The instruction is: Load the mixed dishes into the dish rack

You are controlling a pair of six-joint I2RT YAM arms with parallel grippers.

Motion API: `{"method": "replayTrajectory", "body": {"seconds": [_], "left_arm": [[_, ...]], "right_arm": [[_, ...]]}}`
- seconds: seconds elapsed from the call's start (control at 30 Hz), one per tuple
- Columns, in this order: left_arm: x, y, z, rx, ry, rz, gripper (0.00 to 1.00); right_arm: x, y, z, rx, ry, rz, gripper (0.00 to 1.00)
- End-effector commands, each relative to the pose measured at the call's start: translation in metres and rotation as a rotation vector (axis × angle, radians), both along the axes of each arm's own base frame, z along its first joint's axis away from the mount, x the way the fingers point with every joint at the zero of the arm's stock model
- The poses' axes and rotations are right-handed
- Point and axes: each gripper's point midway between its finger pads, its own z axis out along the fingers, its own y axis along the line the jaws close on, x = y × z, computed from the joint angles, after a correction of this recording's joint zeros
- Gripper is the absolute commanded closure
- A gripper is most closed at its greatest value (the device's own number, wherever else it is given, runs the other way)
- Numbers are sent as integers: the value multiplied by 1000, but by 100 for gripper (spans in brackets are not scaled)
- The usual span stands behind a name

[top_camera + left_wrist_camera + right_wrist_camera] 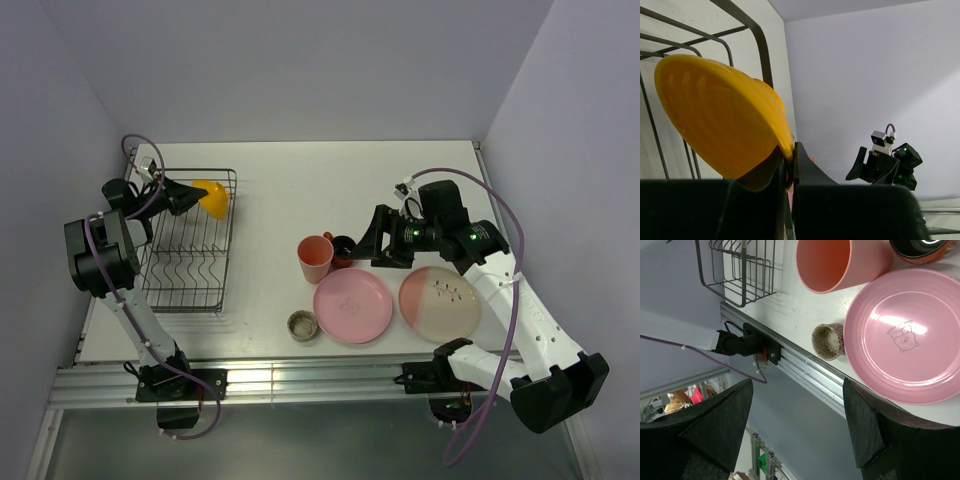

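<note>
My left gripper point(186, 196) is shut on the rim of the orange-yellow bowl point(213, 196), which it holds tilted on edge over the far right end of the grey wire dish rack point(190, 262). In the left wrist view the bowl point(720, 115) fills the left side, its rim pinched at my left gripper point(789, 167). My right gripper point(366, 240) hangs open beside the dark red-brown cup point(342, 243) and the pink tumbler point(316, 258). The pink plate point(352, 306), the pink-and-cream plate point(440, 299) and the speckled cup point(303, 325) rest on the table.
The right wrist view looks down past my open right gripper point(797, 390) at the tumbler point(840, 260), pink plate point(905, 335), speckled cup point(829, 341) and the table's near rail point(805, 370). Walls close in on the table's left, back and right.
</note>
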Motion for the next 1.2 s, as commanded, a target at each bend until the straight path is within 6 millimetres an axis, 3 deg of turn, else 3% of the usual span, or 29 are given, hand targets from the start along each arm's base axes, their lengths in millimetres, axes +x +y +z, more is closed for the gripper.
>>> {"method": "replayTrajectory", "body": {"seconds": [0.0, 0.23, 0.5, 0.63, 0.77, 0.83, 0.87, 1.03, 1.07, 1.1, 1.17], "left_arm": [[-8, -9, 11, 6, -74, -65, 92], [-5, -9, -6, 12, -22, -84, 96], [5, 1, -47, 145, 132, -64, 93], [4, 2, -51, 148, 152, -76, 92], [-1, 4, -53, 151, 173, -67, 72], [-1, 7, -50, 157, 167, -51, 67], [-1, 8, -51, 163, 175, -45, 48], [-1, 12, -37, 197, 156, -5, 39], [0, 14, -35, 212, 164, 8, 37], [1, 16, -26, 227, 148, 21, 26], [1, 19, -21, 246, 165, 43, 24]], "right_arm": [[1, -1, 6, 13, -28, -8, 21], [2, 0, 8, 16, -31, -9, 21], [1, -2, 8, 9, -33, -15, 21], [2, -1, 10, 14, -37, -15, 21], [2, -1, 9, 17, -34, -16, 21], [2, -1, 10, 19, -36, -13, 21], [1, -1, 10, 20, -35, -14, 21], [0, -1, 10, 25, -38, -16, 21], [0, -1, 10, 25, -38, -16, 21], [-1, -1, 11, 27, -38, -15, 21], [-1, -1, 11, 28, -40, -17, 21]]}}
